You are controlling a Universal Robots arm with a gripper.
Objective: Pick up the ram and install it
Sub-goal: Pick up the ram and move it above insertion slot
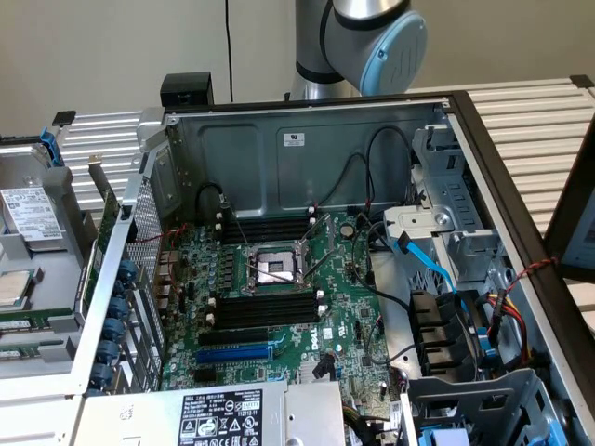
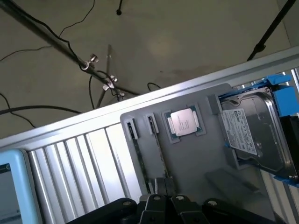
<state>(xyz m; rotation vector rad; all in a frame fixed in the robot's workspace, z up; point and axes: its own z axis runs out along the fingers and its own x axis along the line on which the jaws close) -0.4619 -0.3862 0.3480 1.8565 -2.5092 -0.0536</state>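
1. The grey tray (image 1: 19,246) sits at the exterior view's left, with a hard drive (image 1: 28,212) and a processor (image 1: 14,288) lying in it.
2. In the wrist view, the ram (image 2: 159,151) stands on edge in a narrow slot of that tray. It sits between a second stick (image 2: 137,156) and the processor, and the hard drive lies beyond the processor in a blue caddy (image 2: 285,95).
3. The gripper (image 2: 161,186) hangs over the tray at one end of the ram and is still high above the stick. I cannot tell whether the claw is apart or together.
4. To the tray's right in the exterior view, just beside it, stands the open computer case (image 1: 307,149). Inside is the motherboard (image 1: 279,279), with its black memory slots (image 1: 265,311) and blue expansion slot (image 1: 232,354).
5. The robot arm (image 1: 372,37) rises behind the case and reaches over the tray.
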